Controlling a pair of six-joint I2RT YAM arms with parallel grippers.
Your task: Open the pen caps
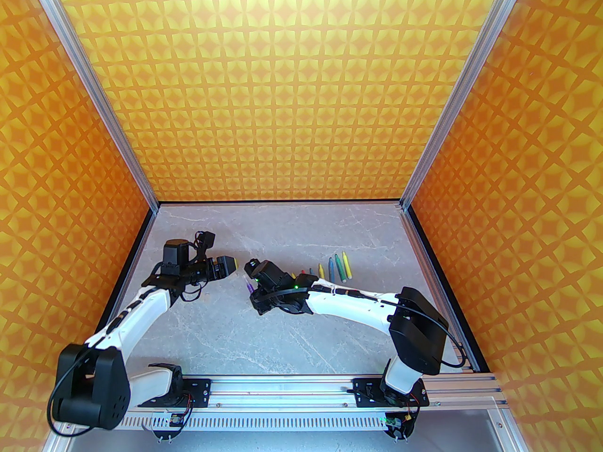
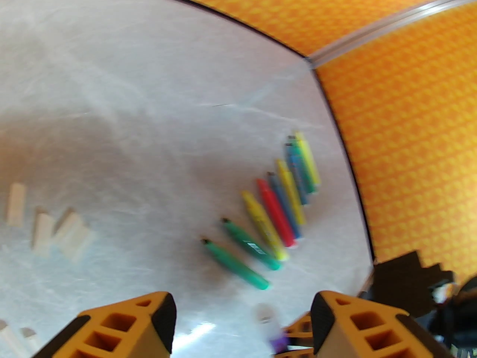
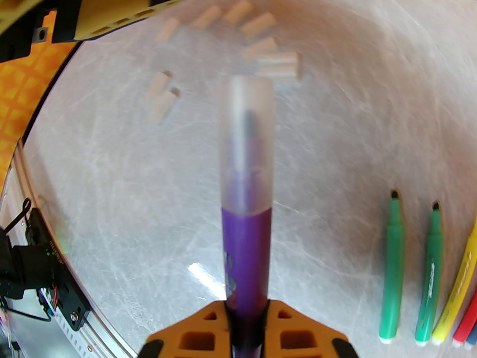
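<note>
right tool (image 3: pixel 246 311) pinches purple plastic marker barrel (image 3: pixel 246 252); frosted translucent cap (image 3: pixel 248 144) on its far end, long axis pointing away from it. left tool (image 2: pixel 242 308) spread, nearer the cap, facing it, not touching. Likely left's pull, along that axis.

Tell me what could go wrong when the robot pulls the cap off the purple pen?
The right jaws pinch the purple pen only at its back end, so a hard tug on its cap might slide or tilt the pen. The left jaws stand open, apart from the cap; closing off-centre could knock it aside. A dropped cap might roll into the loose caps.
</note>
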